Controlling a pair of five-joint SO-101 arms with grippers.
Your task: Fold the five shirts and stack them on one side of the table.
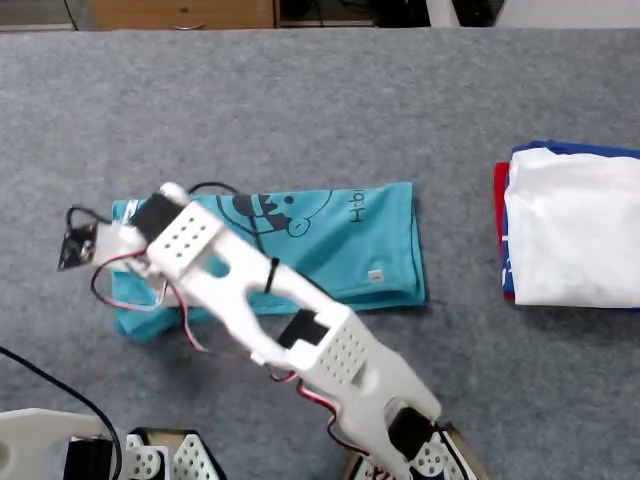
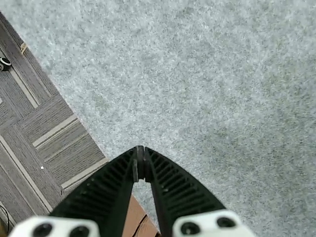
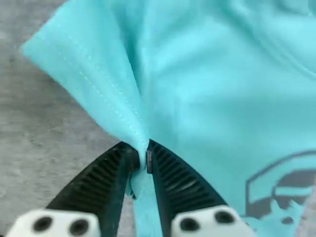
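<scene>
shirt point(image 1: 352, 242) lengthwise left to right

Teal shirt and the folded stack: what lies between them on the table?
Only bare grey table cover separates the teal shirt from the folded stack. The high view shows that stretch with nothing lying on it.

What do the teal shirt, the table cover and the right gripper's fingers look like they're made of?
Teal shirt: soft matte knit, probably cotton; it bunches into folds and shows stitched hems. Table cover: grey felt or short-pile carpet, judging by its fuzzy, speckled surface. Fingers of the right gripper: black matte plastic, ribbed on the inner faces, apparently rigid.
</scene>
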